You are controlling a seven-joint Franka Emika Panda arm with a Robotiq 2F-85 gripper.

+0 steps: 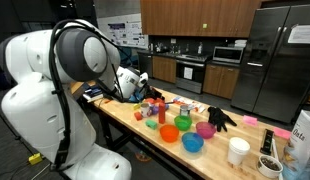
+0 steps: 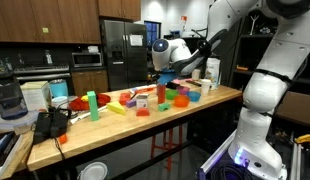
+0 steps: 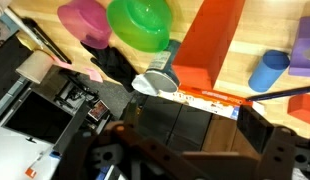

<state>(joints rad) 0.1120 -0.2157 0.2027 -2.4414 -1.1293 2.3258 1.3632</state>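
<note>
My gripper [image 3: 191,140] hangs open over the wooden table [image 3: 220,125], and nothing sits between its two dark fingers [image 3: 261,130]. Just ahead of it lie a flat orange box [image 3: 207,98] and a small upright metal cup [image 3: 155,80]. Farther off I see a tall orange block [image 3: 210,40], a green bowl [image 3: 141,22], a pink bowl [image 3: 83,20], a blue cylinder [image 3: 267,72] and a black glove [image 3: 115,62]. In both exterior views the gripper [image 1: 134,83] [image 2: 163,68] hovers above the cluttered end of the table.
Red, green, blue and pink bowls [image 1: 183,124], a black glove [image 1: 221,118] and a white cup [image 1: 238,151] crowd the table. A green block [image 2: 91,100] and black gear [image 2: 50,122] lie at its other end. Kitchen cabinets and a fridge [image 2: 123,45] stand behind.
</note>
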